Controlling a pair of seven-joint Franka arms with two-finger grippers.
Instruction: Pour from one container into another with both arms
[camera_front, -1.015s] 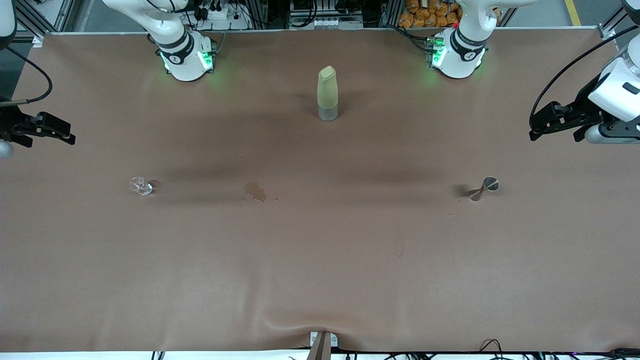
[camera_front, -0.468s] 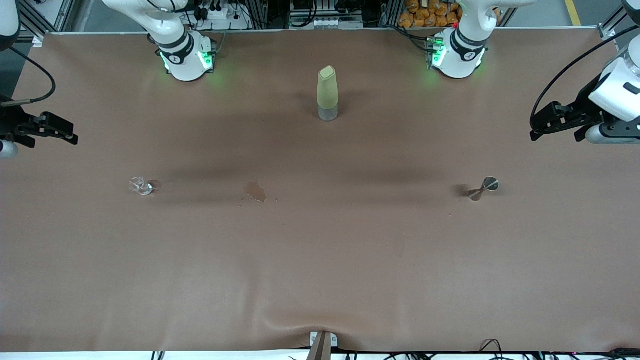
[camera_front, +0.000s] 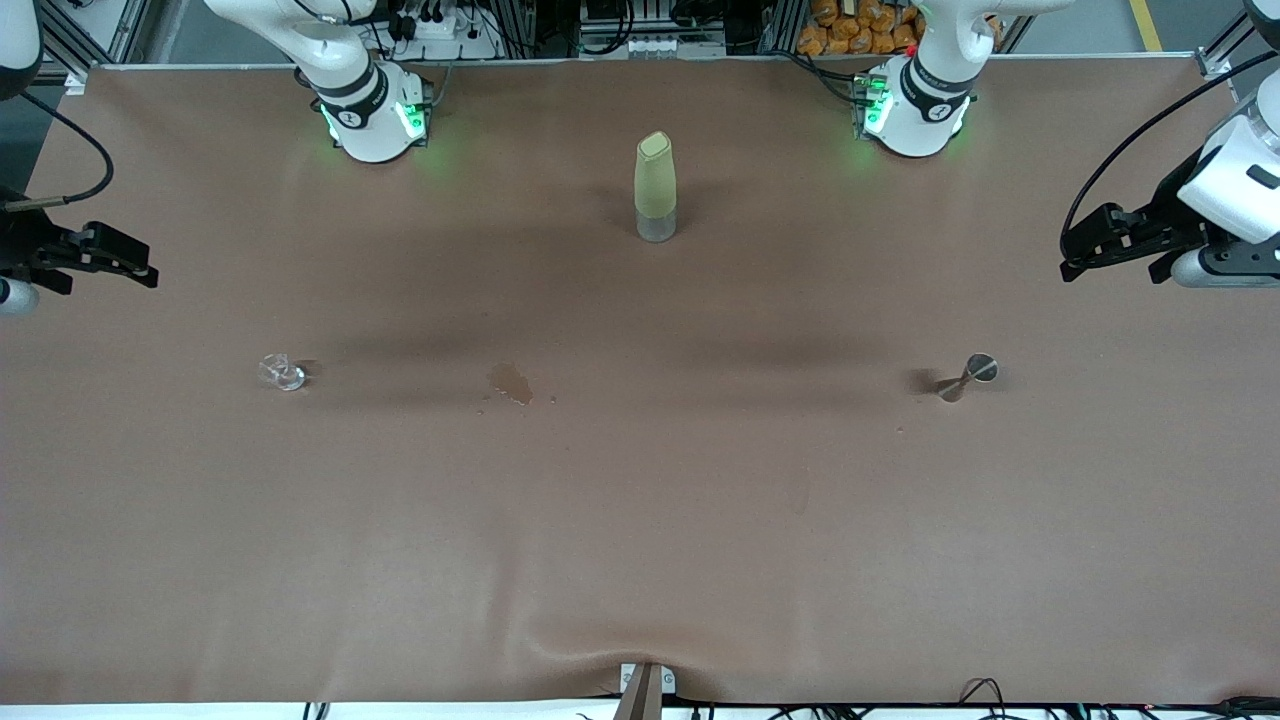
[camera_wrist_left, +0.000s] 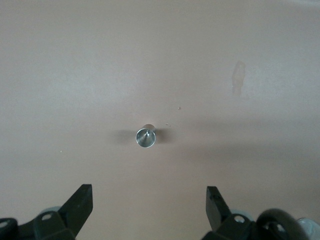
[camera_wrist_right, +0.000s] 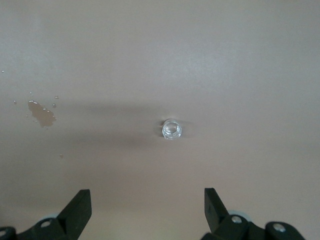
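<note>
Only the right gripper (camera_front: 105, 262) has crept since a second ago, drifting slightly toward the table's middle over its own end; the left gripper (camera_front: 1110, 245) has not shifted, and nothing on the cloth has moved.

You are at the approach, before any grasp. Both sets of jaws stand wide apart and empty, each held up in the air. The right wrist view looks straight down on the clear cup (camera_wrist_right: 171, 129), which stands upright toward the right arm's end of the table (camera_front: 640, 520). The left wrist view frames the silver jigger (camera_wrist_left: 145, 137), upright toward the left arm's end. The two vessels are well apart.

Next, I judge, you need to bring each gripper down around its own vessel. Both are small, and the glass is slick, so centre the jaws well before closing.

Count: one cup, one jigger, one olive-green bottle (camera_front: 655, 190) standing between the arm bases, and one small wet puddle (camera_front: 511, 382) between cup and jigger, nearer the cup.
</note>
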